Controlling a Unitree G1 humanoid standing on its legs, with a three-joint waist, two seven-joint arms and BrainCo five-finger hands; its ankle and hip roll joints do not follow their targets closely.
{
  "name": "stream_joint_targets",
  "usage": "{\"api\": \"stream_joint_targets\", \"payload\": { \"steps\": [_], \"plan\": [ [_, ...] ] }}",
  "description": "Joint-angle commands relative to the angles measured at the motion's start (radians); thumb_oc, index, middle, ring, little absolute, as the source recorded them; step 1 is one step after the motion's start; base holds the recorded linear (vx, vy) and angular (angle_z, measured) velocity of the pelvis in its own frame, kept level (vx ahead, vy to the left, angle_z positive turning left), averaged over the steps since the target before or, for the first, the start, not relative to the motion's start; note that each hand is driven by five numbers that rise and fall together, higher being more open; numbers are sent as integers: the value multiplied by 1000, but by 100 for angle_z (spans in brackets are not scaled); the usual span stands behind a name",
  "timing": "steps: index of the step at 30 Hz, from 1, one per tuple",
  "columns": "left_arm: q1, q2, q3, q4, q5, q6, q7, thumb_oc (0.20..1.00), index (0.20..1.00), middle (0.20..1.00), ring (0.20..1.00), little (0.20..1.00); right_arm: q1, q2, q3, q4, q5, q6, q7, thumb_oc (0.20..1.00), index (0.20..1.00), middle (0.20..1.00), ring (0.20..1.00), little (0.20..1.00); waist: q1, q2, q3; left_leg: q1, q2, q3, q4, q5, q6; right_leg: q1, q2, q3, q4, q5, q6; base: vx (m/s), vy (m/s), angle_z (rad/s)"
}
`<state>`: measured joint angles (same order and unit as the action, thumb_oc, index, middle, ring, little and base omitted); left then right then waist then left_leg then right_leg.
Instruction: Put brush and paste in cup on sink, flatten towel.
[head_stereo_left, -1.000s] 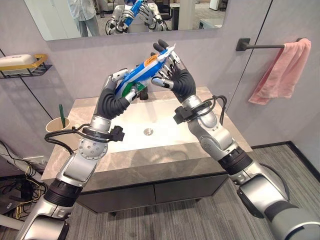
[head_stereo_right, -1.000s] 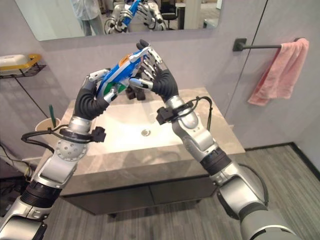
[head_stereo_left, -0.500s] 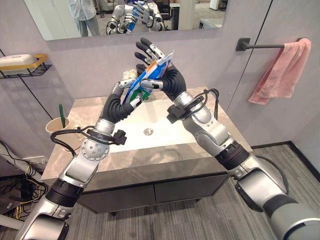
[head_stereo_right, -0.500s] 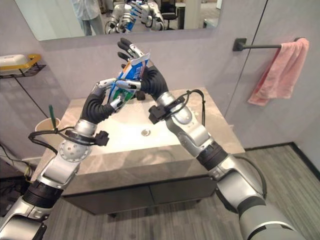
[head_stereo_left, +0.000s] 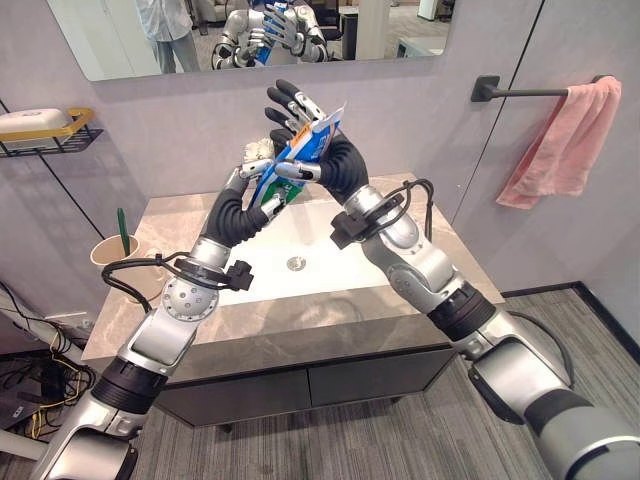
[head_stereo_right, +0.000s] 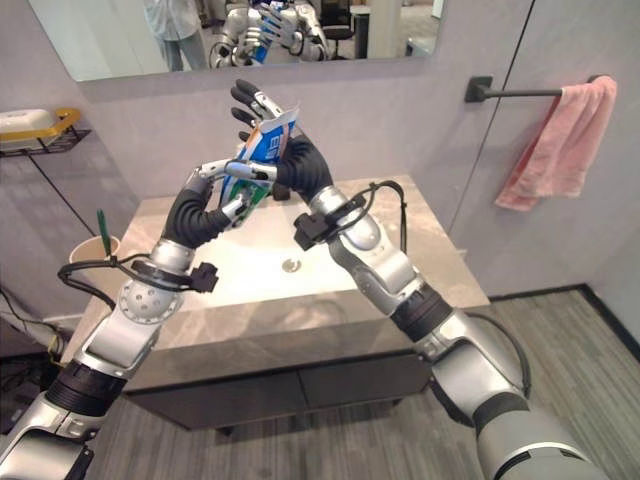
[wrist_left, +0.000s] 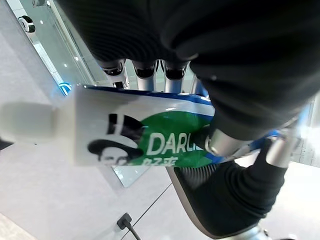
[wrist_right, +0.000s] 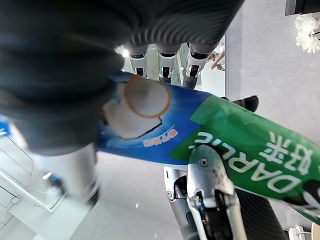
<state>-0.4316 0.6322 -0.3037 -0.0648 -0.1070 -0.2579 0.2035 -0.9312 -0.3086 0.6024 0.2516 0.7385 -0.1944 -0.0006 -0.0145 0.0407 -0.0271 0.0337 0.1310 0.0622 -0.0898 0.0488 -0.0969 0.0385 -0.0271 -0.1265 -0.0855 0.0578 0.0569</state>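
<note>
A blue, green and white toothpaste tube (head_stereo_left: 303, 148) is slanted in the air above the sink, held between both hands. My left hand (head_stereo_left: 257, 173) pinches its lower end, its thumb (wrist_left: 220, 142) pressing on the green print of the tube (wrist_left: 150, 142). My right hand (head_stereo_left: 335, 162) holds the upper part, fingers straight behind it and thumb across its front. A green toothbrush (head_stereo_left: 123, 228) stands in a paper cup (head_stereo_left: 112, 255) at the counter's left end. The pink towel (head_stereo_left: 565, 140) hangs bunched at the right end of its black bar (head_stereo_left: 520, 93).
The white sink basin (head_stereo_left: 300, 262) lies in a grey stone counter (head_stereo_left: 425, 250) below the hands. A wall shelf (head_stereo_left: 45, 128) with a yellow rim hangs at the left. A mirror (head_stereo_left: 120, 35) is above.
The tube has stayed at about the same place over the sink; it has turned somewhat steeper. Over the last half second it has hardly moved.
</note>
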Motion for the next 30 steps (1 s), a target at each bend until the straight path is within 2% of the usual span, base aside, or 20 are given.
{"api": "stream_joint_targets", "payload": {
  "steps": [1, 9, 10, 11, 12, 21, 30],
  "plan": [
    [-58, 67, 14, -13, 5, -60, 41, 200, 200, 200, 200, 200, -89, 16, -20, 30, -17, -38, -30, 200, 200, 200, 200, 200, 6, -72, -26, 52, 21, 22, 2, -22, -20, 14, -70, 37, -2, -14, 49, 0, 0, 0],
    [-41, 50, 31, -8, 14, -52, 62, 200, 200, 200, 200, 200, -65, 24, -53, 20, -29, -48, -59, 200, 200, 200, 200, 200, 5, -77, -24, 54, 24, 22, 2, -22, -20, 18, -66, 32, -2, -16, 48, 0, 0, 0],
    [-34, 41, 36, -9, 17, -49, 67, 354, 354, 354, 354, 354, -57, 29, -63, 19, -32, -53, -69, 200, 200, 200, 200, 200, 5, -79, -24, 54, 24, 21, 2, -23, -20, 18, -66, 31, -2, -16, 47, 0, 0, 0],
    [-27, 38, 40, -7, 22, -49, 73, 561, 561, 561, 561, 561, -53, 31, -69, 18, -33, -57, -75, 200, 200, 200, 200, 200, 6, -81, -24, 55, 24, 20, 2, -23, -19, 19, -66, 31, -2, -16, 47, 0, 0, 0],
    [-19, 33, 44, -5, 32, -45, 80, 1000, 1000, 1000, 1000, 1000, -49, 34, -81, 16, -42, -62, -88, 200, 200, 200, 200, 200, 9, -82, -22, 55, 25, 19, 2, -23, -18, 20, -65, 28, -2, -17, 47, 0, 0, 0],
    [78, 32, 109, -35, 67, -30, 115, 1000, 1000, 1000, 1000, 1000, -32, 54, -124, 10, -75, -74, -139, 200, 200, 200, 200, 200, 27, -91, -16, 51, 21, 7, 2, -26, -14, 26, -69, 18, -2, -20, 46, 2, 7, 4],
    [304, 64, 265, -92, 55, -37, 122, 1000, 1000, 1000, 1000, 1000, -53, 25, -158, 2, -124, -78, -171, 200, 200, 200, 200, 200, 75, -104, -5, 38, 13, -20, 2, -23, -9, 30, -75, -3, -2, -18, 47, 1, 13, 8]
  ]
}}
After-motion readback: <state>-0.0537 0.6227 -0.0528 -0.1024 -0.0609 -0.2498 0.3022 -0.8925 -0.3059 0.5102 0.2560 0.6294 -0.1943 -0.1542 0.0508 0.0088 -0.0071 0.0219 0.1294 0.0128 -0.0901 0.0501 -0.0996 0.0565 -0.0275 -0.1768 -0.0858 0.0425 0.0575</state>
